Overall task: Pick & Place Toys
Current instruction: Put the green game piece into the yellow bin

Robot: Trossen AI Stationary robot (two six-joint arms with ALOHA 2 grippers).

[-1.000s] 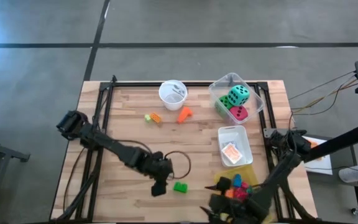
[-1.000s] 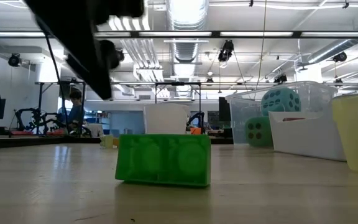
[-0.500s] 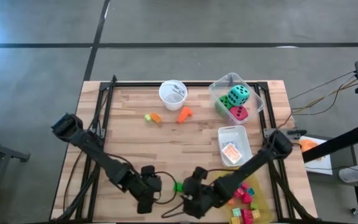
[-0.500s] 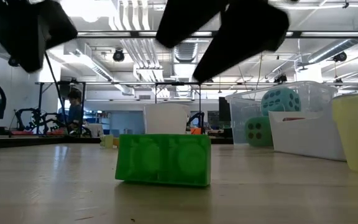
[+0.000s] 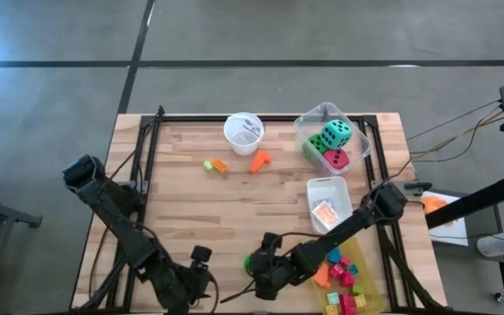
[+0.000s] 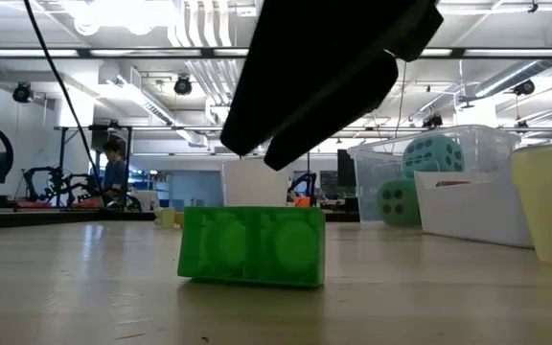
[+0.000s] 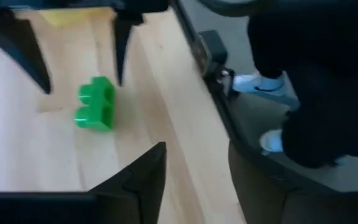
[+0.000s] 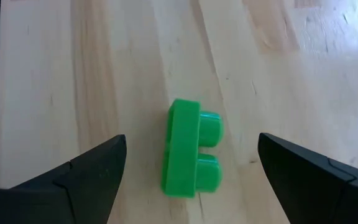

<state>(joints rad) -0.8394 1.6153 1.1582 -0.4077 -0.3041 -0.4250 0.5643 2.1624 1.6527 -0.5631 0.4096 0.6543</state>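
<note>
Picking is the step now — my right gripper [image 8: 188, 168] hangs with fingers spread wide above the small green two-stud plastic block [image 8: 188, 149] lying alone near the wooden table [image 5: 191, 201] front edge, so next I should lower and close; my left gripper [image 7: 191, 180] waits aside, its fingers I cannot tell.

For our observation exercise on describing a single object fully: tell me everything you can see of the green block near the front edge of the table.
The green block is a small, glossy, plastic-looking brick with two round studs on one face. It lies on its side on the bare wooden table, studs pointing sideways, near the front edge. Only the table touches it. The right gripper hangs above it, fingers open and straddling it without contact. The left gripper sits apart, off to its side.
</note>
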